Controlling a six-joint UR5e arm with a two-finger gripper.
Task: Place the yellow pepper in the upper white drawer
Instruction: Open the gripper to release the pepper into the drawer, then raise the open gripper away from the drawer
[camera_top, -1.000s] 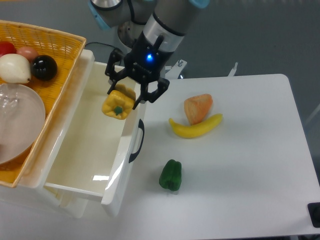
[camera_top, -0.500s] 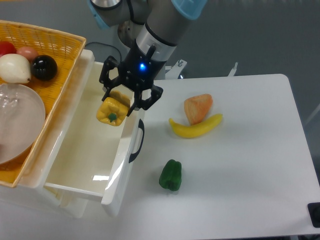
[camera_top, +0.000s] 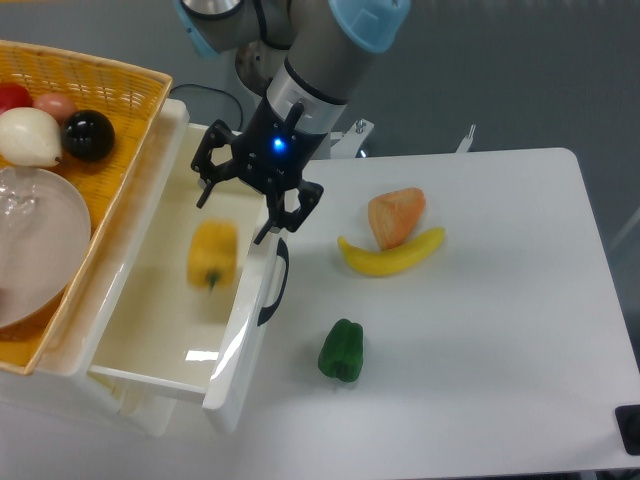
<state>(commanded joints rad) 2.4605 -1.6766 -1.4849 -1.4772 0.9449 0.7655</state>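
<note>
Camera view: your gripper (camera_top: 256, 192) now stands with jaws spread and empty — half a second ago it held the yellow pepper (camera_top: 213, 255). That pepper shows blurred, apparently dropping, inside the upper white drawer (camera_top: 150, 340) — placement looks all but complete.

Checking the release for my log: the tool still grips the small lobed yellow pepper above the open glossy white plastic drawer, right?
Not quite. The fixed camera view shows the tool open and empty; the small lobed yellow pepper is free of it, blurred, below the fingers and over the inside of the open glossy white plastic drawer.
</note>
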